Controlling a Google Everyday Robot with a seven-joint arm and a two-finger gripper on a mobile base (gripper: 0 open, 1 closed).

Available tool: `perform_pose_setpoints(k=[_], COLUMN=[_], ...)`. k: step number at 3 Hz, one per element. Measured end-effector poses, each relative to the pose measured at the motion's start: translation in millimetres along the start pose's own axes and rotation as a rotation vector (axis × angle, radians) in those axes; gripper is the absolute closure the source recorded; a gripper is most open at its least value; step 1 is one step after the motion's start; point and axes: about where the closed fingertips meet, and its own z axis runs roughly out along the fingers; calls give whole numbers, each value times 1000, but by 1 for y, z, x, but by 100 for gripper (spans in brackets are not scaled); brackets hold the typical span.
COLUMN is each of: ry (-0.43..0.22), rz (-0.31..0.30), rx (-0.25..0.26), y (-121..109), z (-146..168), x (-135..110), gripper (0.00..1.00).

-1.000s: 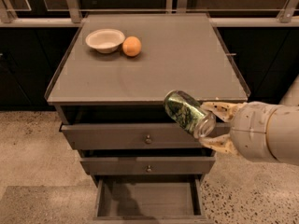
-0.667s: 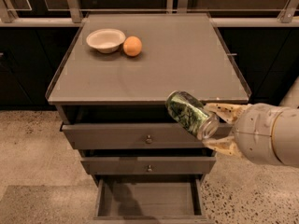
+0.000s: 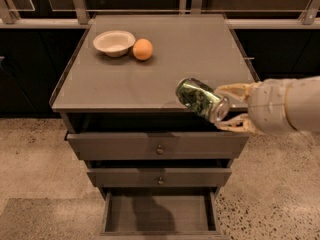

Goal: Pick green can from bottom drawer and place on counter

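Observation:
My gripper (image 3: 226, 108) comes in from the right and is shut on the green can (image 3: 200, 99). The can lies tilted, its dark-green body pointing up-left and its silver end toward the fingers. It hangs over the front right part of the counter (image 3: 150, 79), just above the front rim. The bottom drawer (image 3: 159, 215) stands pulled open below, a flat tray with nothing showing in it.
A white bowl (image 3: 113, 42) and an orange fruit (image 3: 143, 49) sit at the counter's back left. Two knobbed drawers (image 3: 159, 146) stand slightly open above the bottom one. Speckled floor lies around the cabinet, dark cabinets behind.
My gripper has carried the can a little up and toward the back, from in front of the top drawer to over the counter's front edge.

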Motion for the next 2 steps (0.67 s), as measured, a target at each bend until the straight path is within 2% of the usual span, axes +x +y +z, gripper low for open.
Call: perform_pose_setpoints(k=[1, 2], ry=[-50, -125], rz=[-26, -12], rx=[-27, -44], y=[-37, -60], z=[36, 82], x=[14, 20], gripper=[100, 100])
